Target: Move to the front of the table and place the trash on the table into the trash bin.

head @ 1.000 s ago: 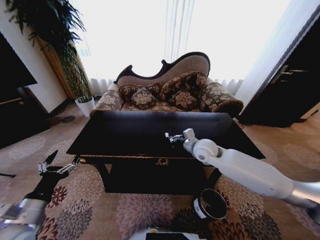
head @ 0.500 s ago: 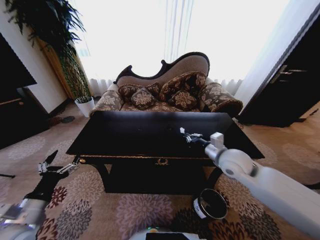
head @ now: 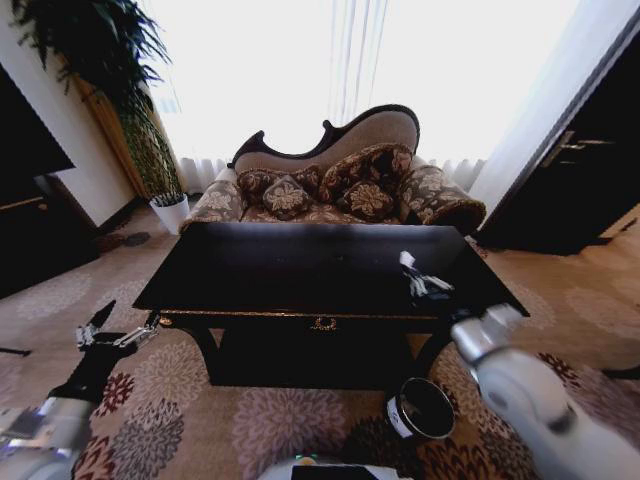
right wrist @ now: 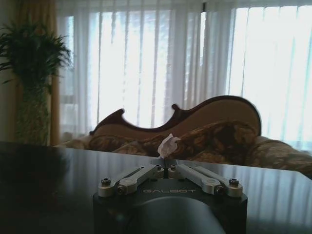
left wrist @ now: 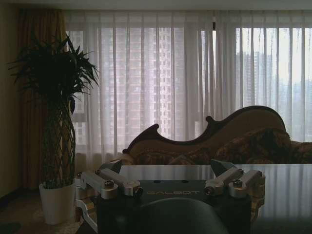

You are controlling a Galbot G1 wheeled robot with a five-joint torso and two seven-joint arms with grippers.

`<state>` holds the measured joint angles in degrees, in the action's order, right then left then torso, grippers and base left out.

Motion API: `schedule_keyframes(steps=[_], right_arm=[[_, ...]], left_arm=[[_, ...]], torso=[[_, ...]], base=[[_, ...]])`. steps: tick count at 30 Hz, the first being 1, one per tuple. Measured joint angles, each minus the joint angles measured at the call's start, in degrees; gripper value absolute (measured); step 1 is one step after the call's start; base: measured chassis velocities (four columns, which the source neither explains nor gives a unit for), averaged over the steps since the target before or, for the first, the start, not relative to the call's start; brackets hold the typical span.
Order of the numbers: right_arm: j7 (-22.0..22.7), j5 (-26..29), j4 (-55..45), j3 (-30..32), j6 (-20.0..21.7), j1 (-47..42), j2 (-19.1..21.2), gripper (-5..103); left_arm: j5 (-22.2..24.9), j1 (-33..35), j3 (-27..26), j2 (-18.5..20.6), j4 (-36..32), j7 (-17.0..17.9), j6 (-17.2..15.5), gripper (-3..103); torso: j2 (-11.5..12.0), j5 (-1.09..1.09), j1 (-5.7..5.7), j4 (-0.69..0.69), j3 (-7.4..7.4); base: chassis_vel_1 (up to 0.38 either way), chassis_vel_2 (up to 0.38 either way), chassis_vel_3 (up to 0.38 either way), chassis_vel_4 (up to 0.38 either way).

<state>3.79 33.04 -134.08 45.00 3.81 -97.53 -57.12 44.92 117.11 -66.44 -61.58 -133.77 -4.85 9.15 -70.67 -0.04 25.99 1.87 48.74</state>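
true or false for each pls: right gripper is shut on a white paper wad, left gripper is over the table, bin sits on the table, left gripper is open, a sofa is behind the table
1. The right gripper is shut on a white paper wad. True.
2. The left gripper is over the table. False: it hangs low beside the table's left front corner, above the carpet.
3. The trash bin sits on the table. False: it stands on the carpet by the table's front right leg.
4. The left gripper is open. True.
5. A sofa stands behind the table. True.
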Motion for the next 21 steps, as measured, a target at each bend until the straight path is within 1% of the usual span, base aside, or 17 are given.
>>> schedule_keyframes(steps=[1, 2, 4, 5, 7, 9, 10, 11, 14, 15, 18, 20, 21], right_arm=[[-0.45, -0.92, 0.13, 0.22, -2.11, -1.61, -3.15, 0], [-0.73, -1.36, 0.31, 0.25, -3.34, -2.47, -5.23, 0], [-1.57, -3.36, 1.74, 0.25, -7.57, -4.43, -11.3, 0], [-1.57, -3.36, 1.74, 0.25, -7.57, -4.43, -11.3, 0], [-1.91, -4.75, 3.65, 0.09, -11.24, -4.92, -14.56, 0], [-1.92, -5.76, 6.17, -0.53, -15.08, -4.68, -16.77, 0], [-1.92, -5.76, 6.17, -0.53, -15.08, -4.68, -16.77, 0], [-1.77, -6.13, 8.06, -1.48, -16.94, -4.6, -17.79, 0], [-0.79, -8.78, 13.52, -4.51, -19.68, -4.14, -19.22, 0], [-0.79, -8.78, 13.52, -4.51, -19.68, -4.14, -19.22, 0], [0.93, -14.15, 21.74, -7.69, -23.09, -1.84, -20.09, 0], [2.36, -16.15, 27.53, -9.87, -24.53, 0.06, -20.47, 0], [2.36, -16.15, 27.53, -9.87, -24.53, 0.06, -20.47, 0]], left_arm=[[0.0, 0.0, 0.0, -0.01, 0.0, 0.0, 0.0, 100], [0.0, 0.0, 0.0, 0.0, 0.0, 0.0, 0.0, 100], [0.0, 0.0, 0.0, 0.0, 0.0, -0.01, 0.0, 100], [0.0, 0.0, 0.0, 0.0, 0.0, -0.01, 0.0, 100], [0.0, 0.0, 0.0, 0.0, 0.0, 0.0, 0.0, 100], [0.0, 0.0, 0.0, 0.0, 0.0, 0.0, 0.0, 100], [0.0, 0.0, 0.0, 0.0, 0.0, 0.0, 0.0, 100], [0.0, 0.0, 0.0, 0.0, 0.0, 0.0, 0.0, 100], [0.0, 0.0, 0.0, 0.0, 0.0, 0.0, 0.0, 100], [0.0, 0.0, 0.0, 0.0, 0.0, 0.0, 0.0, 100], [0.0, 0.0, 0.0, 0.0, 0.0, 0.0, 0.0, 100], [0.0, 0.0, 0.0, 0.0, 0.0, 0.0, 0.0, 100], [0.0, 0.0, 0.0, 0.0, 0.0, 0.0, 0.0, 100]], torso=[[0.0, 0.01, 0.0, -0.01, 0.0], [0.0, 0.03, 0.0, -0.01, 0.0], [0.0, 0.02, 0.0, 0.01, 0.0], [0.0, 0.02, 0.0, 0.01, 0.0], [0.0, 0.01, 0.0, 0.0, 0.0], [0.0, 0.01, 0.0, -0.01, 0.0], [0.0, 0.01, 0.0, -0.01, 0.0], [0.0, 0.02, 0.0, -0.01, 0.01], [0.0, 0.01, 0.01, -0.01, 0.01], [0.0, 0.01, 0.01, -0.01, 0.01], [0.01, 0.02, 0.01, -0.02, 0.01], [0.01, 0.03, 0.01, -0.01, 0.01], [0.01, 0.03, 0.01, -0.01, 0.01]], base=[[0.0, 0.0, 0.0, 0.0], [0.0, 0.0, 0.0, 0.0], [0.0, 0.0, 0.0, 0.0], [0.0, 0.0, 0.0, 0.0], [0.0, 0.0, 0.0, 0.0], [0.0, 0.0, 0.0, 0.0], [0.0, 0.0, 0.0, 0.0], [0.0, 0.0, 0.0, 0.0], [0.0, 0.0, 0.0, 0.0], [0.0, 0.0, 0.0, 0.0], [0.0, 0.0, 0.0, 0.0], [0.0, 0.0, 0.0, 0.0], [0.0, 0.0, 0.0, 0.0]])
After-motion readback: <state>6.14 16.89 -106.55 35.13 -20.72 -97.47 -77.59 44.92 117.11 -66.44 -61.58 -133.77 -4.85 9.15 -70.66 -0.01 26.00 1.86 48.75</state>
